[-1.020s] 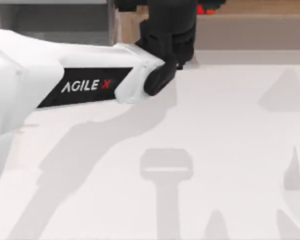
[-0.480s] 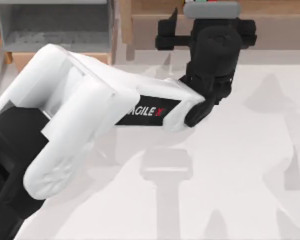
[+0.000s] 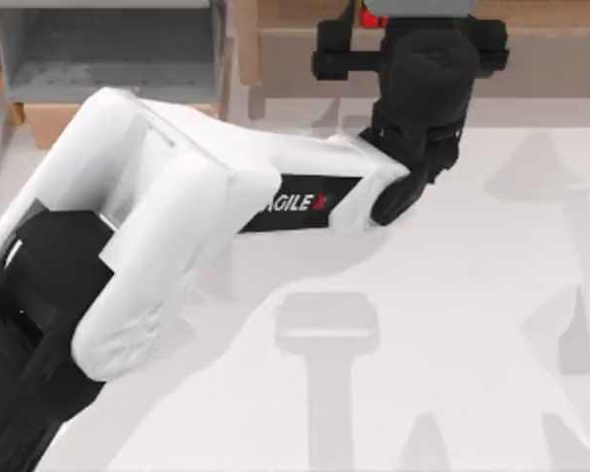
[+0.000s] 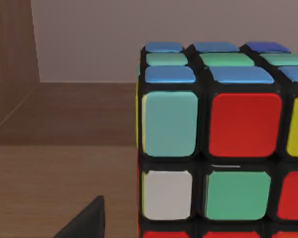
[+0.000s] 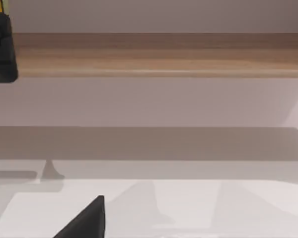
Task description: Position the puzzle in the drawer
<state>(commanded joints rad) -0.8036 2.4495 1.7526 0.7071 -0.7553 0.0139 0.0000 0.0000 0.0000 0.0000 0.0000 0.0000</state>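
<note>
Left pincer [image 3: 405, 22]: at the far edge of the worktop, over the long wooden shelf; whether its fingers are apart or together cannot be told.
Puzzle [image 4: 213, 144]: directly before the left wrist camera, resting on the wooden shelf [image 4: 54, 163]; a red corner [image 3: 374, 17] shows beside the pincer from above.
Drawer [image 3: 98, 59]: far left corner, grey interior open, well apart from the puzzle.
Left arm [image 3: 177, 206]: stretched across the white worktop [image 3: 452, 324].
Right pincer: one dark fingertip [image 5: 84, 220] seen by its wrist camera, facing the shelf; state cannot be told.

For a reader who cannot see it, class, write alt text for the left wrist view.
A Rubik's-type cube with a black grid and red, green, blue, white and yellow tiles stands close to the camera on a wooden shelf. A pale wall rises behind it.
</note>
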